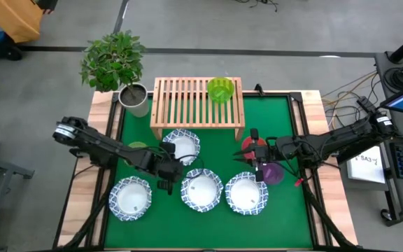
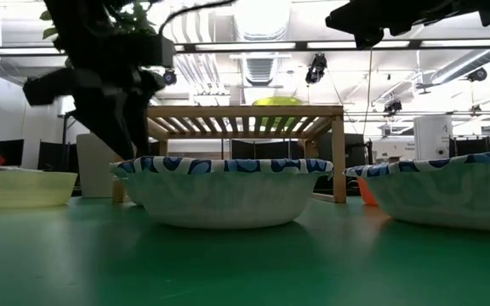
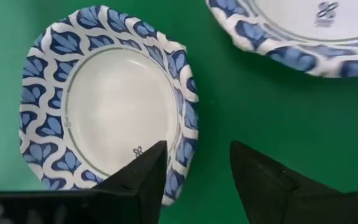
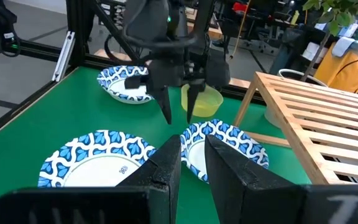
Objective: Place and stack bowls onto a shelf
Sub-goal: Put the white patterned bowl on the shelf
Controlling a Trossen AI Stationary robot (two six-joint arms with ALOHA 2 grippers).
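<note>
The left gripper (image 1: 168, 170), its dark fingers (image 3: 143, 180) parted narrowly and holding nothing, hangs over the scalloped edge of a wide white paper bowl with a blue-patterned rim (image 3: 107, 102) lying on the green table mat (image 1: 271, 119) just in front of the low light-wood slatted shelf (image 1: 187, 98), on which a small green plastic bowl (image 1: 220, 89) already sits. The right gripper (image 1: 259, 159), fingers narrowly apart and empty, waits near a red bowl (image 1: 247, 145) and a purple bowl (image 1: 273, 172). The patterned bowl looks light, thin and easily crumpled, so a gentle pinch across its rim seems the best hold.
</note>
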